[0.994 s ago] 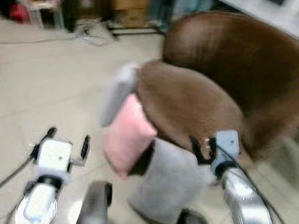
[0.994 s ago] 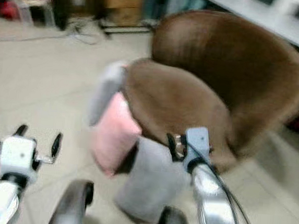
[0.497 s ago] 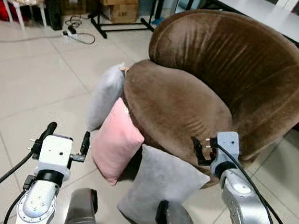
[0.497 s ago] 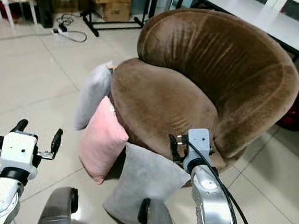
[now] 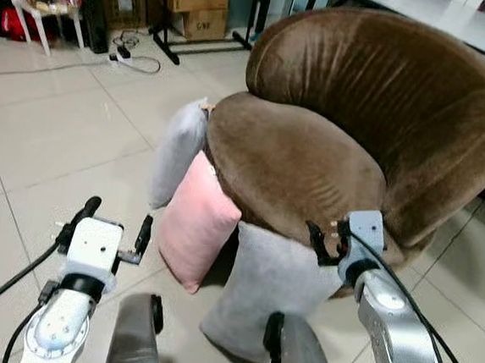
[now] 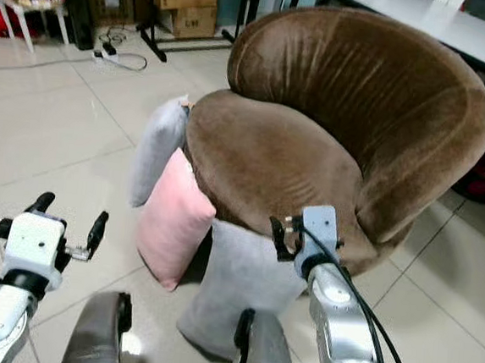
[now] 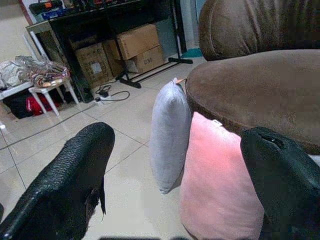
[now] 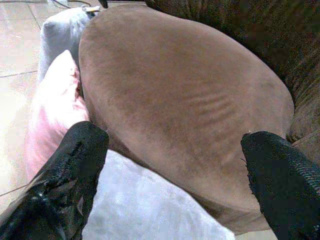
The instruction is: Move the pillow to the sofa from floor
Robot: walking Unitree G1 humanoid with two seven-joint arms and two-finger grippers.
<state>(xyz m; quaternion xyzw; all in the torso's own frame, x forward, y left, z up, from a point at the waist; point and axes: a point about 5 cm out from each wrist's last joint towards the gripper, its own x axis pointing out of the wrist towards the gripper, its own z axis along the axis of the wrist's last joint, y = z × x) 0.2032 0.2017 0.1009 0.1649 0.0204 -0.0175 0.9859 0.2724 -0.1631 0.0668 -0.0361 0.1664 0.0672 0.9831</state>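
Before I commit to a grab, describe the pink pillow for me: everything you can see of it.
The pink pillow is a soft, plump rectangular cushion in plain pale pink fabric, with a small white tag at its top edge. It stands on one corner on the tiled floor, tilted and leaning against the front of the brown sofa. A grey pillow leans beside it on the far side, and another grey pillow on the near side. No gripper touches it; the open left gripper hovers nearby.
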